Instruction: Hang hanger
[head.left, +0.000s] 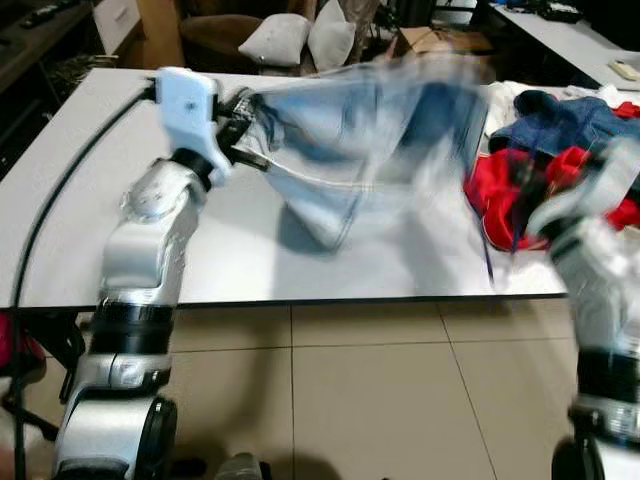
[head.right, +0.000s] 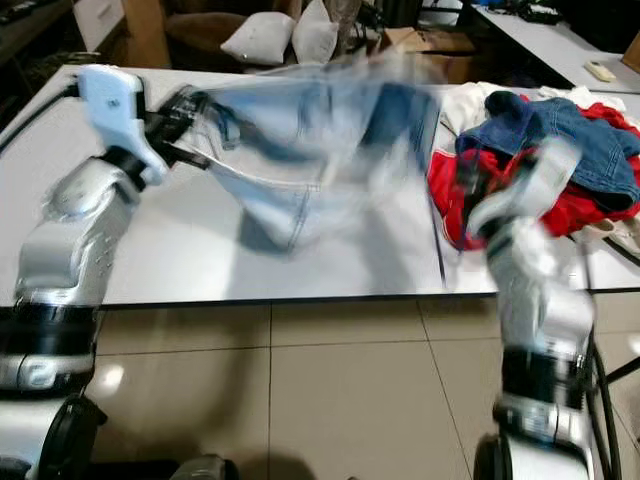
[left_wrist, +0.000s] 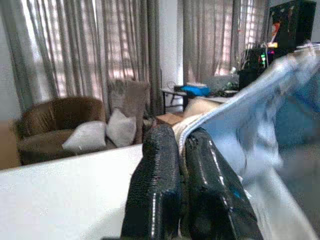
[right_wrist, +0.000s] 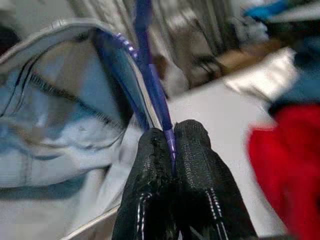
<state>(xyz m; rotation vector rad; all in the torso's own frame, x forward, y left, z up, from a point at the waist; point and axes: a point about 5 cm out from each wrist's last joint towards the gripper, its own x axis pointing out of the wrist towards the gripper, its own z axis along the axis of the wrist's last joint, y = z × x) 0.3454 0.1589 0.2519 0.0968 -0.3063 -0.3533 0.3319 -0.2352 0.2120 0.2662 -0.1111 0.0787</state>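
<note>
A pale blue denim garment (head.left: 350, 140) is lifted over the white table (head.left: 70, 210), blurred by motion. My left gripper (head.left: 237, 128) is shut on its edge at the left; in the left wrist view the light hem runs between the fingers (left_wrist: 157, 165). My right gripper (right_wrist: 171, 131) is shut on a thin blue hanger (right_wrist: 150, 75), whose rod runs up against the garment's opening. In the eye views the right arm (head.right: 530, 250) is a blur at the table's front right, in front of the clothes pile.
A pile of red (head.left: 495, 185) and dark blue (head.left: 570, 120) clothes lies on the table's right side. White pillows (head.left: 275, 38) and a brown armchair (left_wrist: 45, 125) stand beyond the table. A black cable (head.left: 60, 190) trails over the left edge. Tiled floor (head.left: 350, 390) lies in front.
</note>
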